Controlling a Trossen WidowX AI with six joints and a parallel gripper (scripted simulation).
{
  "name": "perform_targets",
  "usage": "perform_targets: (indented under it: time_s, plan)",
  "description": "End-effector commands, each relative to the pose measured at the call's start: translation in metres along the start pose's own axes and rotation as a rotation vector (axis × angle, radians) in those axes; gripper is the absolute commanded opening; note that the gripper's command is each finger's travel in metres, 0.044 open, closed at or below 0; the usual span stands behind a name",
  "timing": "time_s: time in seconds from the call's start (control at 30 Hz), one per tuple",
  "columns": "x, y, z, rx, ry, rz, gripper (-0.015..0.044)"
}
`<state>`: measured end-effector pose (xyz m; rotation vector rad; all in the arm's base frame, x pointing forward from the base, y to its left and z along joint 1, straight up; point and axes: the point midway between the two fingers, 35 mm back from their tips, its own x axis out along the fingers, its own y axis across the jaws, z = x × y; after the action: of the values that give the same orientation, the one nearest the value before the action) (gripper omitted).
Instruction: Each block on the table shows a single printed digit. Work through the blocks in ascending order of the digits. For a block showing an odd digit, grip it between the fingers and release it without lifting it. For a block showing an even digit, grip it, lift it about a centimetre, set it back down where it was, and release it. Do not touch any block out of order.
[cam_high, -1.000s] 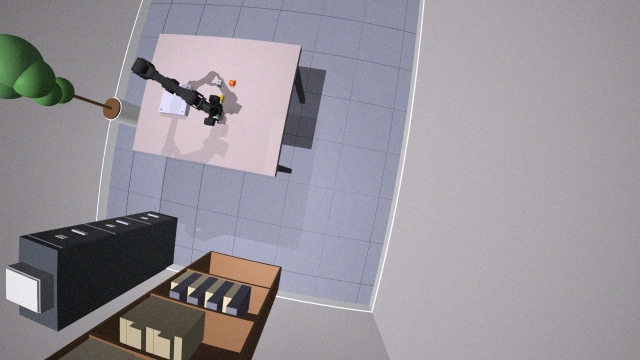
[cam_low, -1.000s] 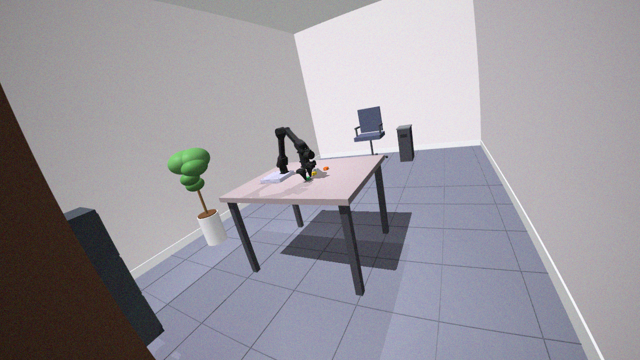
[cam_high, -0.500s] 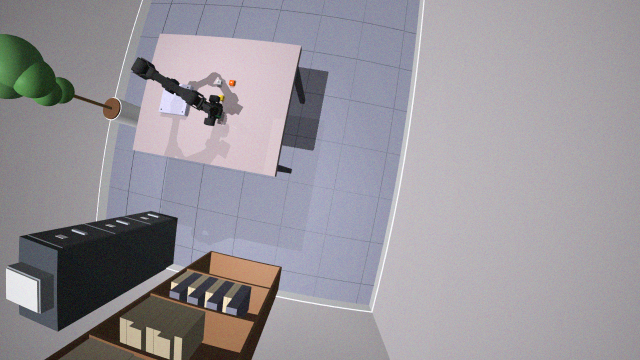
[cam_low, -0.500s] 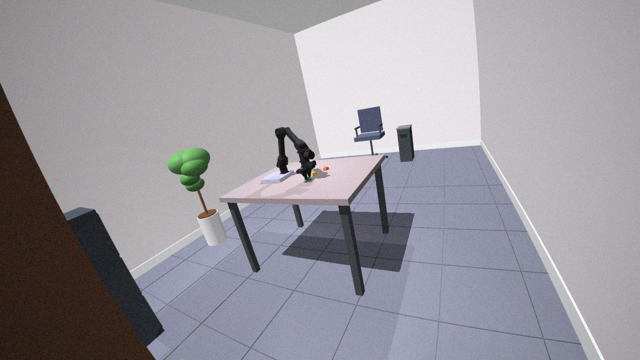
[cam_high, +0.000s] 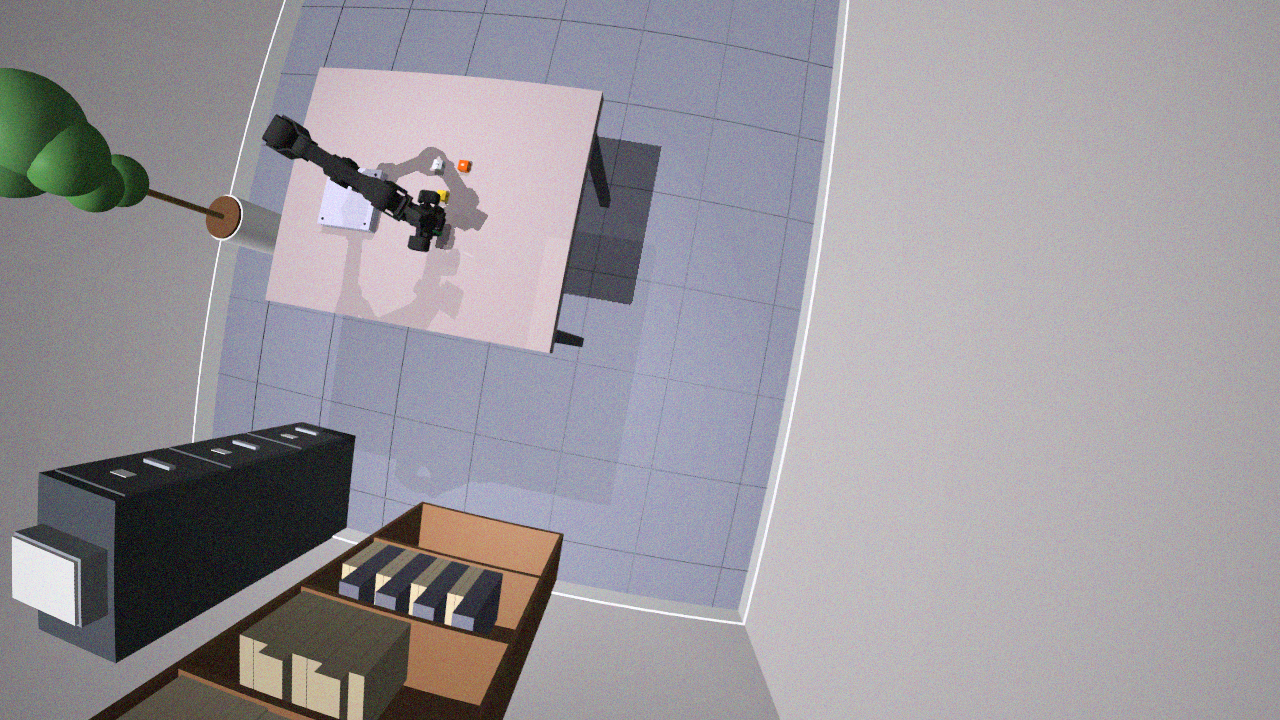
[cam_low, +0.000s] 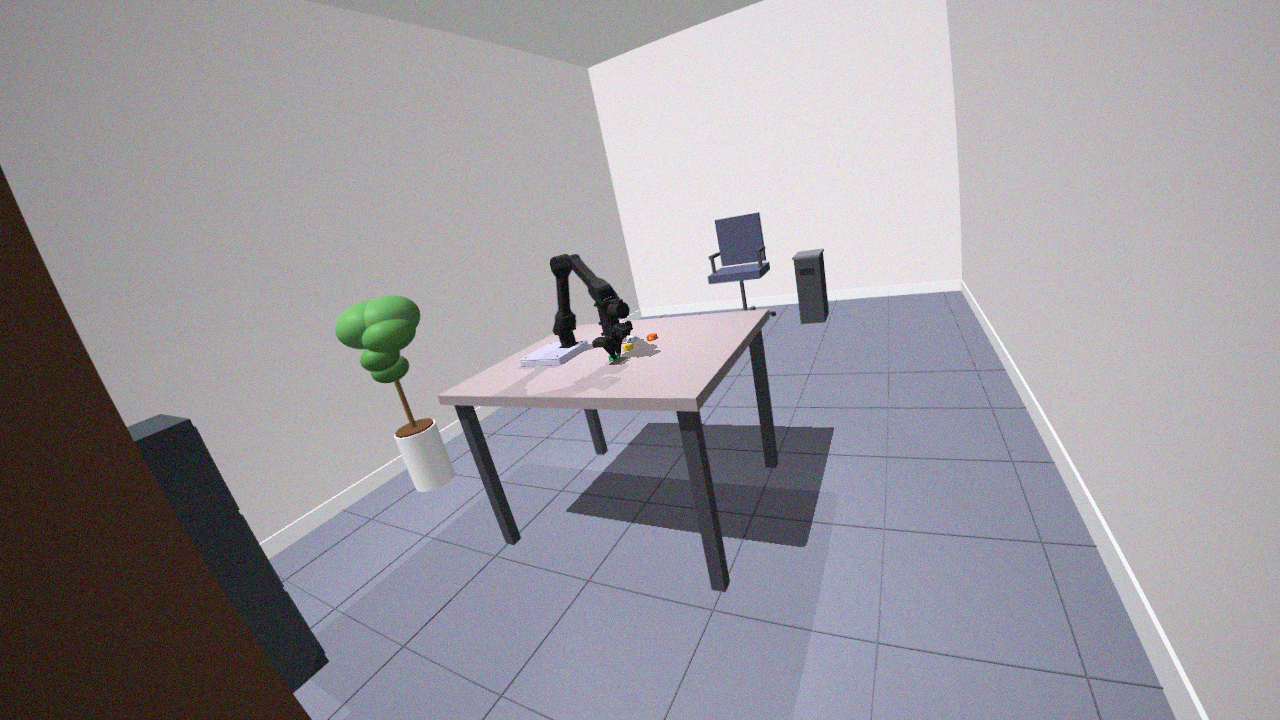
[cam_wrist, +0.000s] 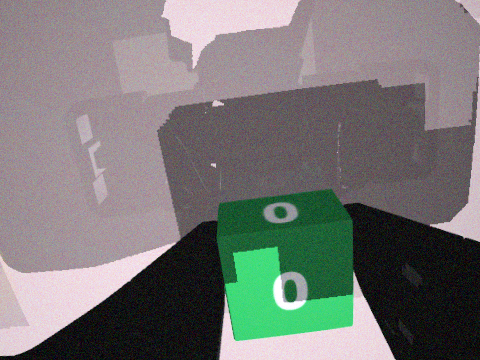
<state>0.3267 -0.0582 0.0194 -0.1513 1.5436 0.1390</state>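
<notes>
A green block (cam_wrist: 287, 274) (cam_low: 617, 358) printed with 0 sits on the pink table (cam_high: 501, 268) (cam_low: 662, 376). My gripper (cam_wrist: 282, 228) (cam_high: 429, 231) reaches down over it, and the two black fingers press against its left and right sides. The block rests on the table top. A yellow block (cam_high: 441, 194) (cam_low: 629, 345) lies just beyond the gripper. A white block (cam_high: 436, 164) and an orange block (cam_high: 462, 165) (cam_low: 651, 335) lie further back. Their digits are too small to read.
The arm's white base plate (cam_high: 344, 210) (cam_low: 546, 356) sits on the table near its left edge. A potted plant (cam_low: 384, 358) stands beside the table. A chair (cam_low: 739, 255) and a bin (cam_low: 810, 284) stand by the far wall.
</notes>
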Motion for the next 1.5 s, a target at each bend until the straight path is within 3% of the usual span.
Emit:
perform_targets:
  time_s: [0.0,0.6,1.47]
  plan:
    - [0.000,0.000,0.000,-0.003,-0.001,-0.001,0.0120]
    - [-0.015,0.000,0.000,-0.003,-0.001,-0.001,0.0120]
    - [0.000,0.000,0.000,-0.003,-0.001,-0.001,0.0120]
